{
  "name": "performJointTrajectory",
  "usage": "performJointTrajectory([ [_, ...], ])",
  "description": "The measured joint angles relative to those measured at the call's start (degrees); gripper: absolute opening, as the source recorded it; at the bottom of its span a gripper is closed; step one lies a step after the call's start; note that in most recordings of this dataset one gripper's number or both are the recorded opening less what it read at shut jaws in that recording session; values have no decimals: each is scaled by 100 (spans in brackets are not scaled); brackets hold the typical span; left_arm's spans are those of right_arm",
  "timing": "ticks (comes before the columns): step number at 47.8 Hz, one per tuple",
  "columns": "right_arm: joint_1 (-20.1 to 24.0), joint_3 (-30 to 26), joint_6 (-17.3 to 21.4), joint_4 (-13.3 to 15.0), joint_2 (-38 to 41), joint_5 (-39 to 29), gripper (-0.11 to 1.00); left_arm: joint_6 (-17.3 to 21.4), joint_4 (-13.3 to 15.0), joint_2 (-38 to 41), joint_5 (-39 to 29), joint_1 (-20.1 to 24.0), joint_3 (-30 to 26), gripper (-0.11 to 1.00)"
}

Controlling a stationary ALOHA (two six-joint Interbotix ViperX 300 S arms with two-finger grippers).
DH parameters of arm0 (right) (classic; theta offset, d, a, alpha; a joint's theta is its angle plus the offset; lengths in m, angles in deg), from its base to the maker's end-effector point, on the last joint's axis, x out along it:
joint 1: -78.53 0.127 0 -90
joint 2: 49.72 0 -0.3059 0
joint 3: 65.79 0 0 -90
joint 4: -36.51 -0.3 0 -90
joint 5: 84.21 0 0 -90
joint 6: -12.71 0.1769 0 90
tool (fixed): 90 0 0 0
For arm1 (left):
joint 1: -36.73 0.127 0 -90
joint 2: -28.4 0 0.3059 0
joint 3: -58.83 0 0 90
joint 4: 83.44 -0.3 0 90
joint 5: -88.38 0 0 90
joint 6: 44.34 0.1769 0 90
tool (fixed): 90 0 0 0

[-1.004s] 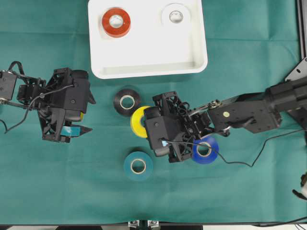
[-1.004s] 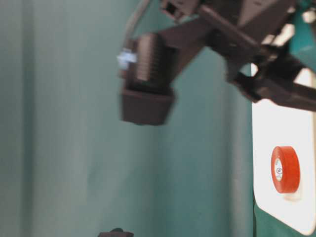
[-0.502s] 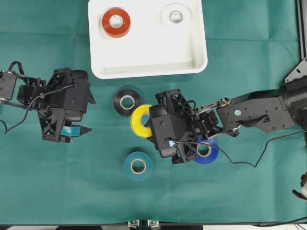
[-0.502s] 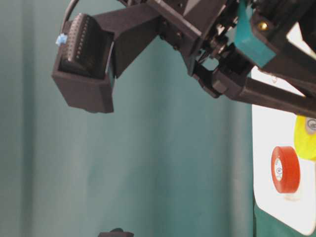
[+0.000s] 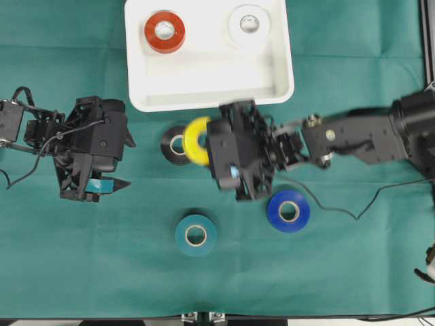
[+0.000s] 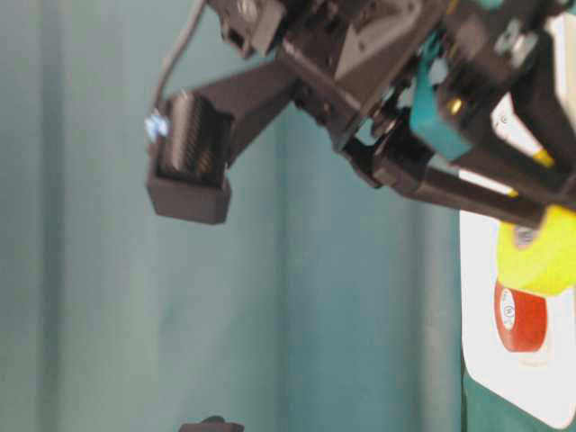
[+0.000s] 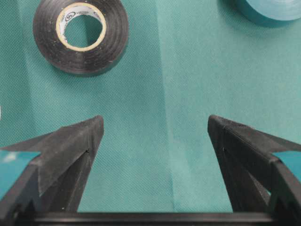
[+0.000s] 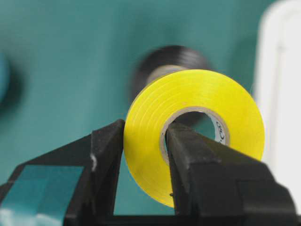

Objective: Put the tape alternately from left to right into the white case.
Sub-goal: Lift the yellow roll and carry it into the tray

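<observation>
White plastic forms the case (image 5: 207,95), a shallow tray lying at the far side of a green cloth (image 5: 81,258). Two rolls of tape are already placed inside it: an orange-red roll (image 5: 164,31) at the far left and a white roll (image 5: 249,23) at the far right. A third roll, the yellow one (image 5: 196,140), is gripped by the right gripper (image 8: 141,160), with one finger passed through the core and the other pressed against the outer edge; it is held lifted off the cloth, just short of the case's near rim. Three rolls are left on the cloth: a black roll (image 5: 175,145) partly hidden behind the yellow one, a teal roll (image 5: 196,235) nearer, and a blue roll (image 5: 288,211) to the right. The left gripper (image 7: 155,136) is seen with its jaws spread wide and nothing between them, parked at the left, apart from the rolls. By this count, two of six are done, one is under way and three are yet to be fetched
</observation>
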State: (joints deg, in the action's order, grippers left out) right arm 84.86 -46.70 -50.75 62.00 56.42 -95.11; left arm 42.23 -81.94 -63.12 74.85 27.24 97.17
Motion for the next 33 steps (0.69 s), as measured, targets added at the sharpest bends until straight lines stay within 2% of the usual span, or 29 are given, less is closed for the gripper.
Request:
performJointTrajectory([
  [24,-1160,149,0,281,-9,0,29,9,0,0,0,0,9,68],
  [33,-1406,246,9,290,0,185,29,0,0,0,0,0,0,68],
])
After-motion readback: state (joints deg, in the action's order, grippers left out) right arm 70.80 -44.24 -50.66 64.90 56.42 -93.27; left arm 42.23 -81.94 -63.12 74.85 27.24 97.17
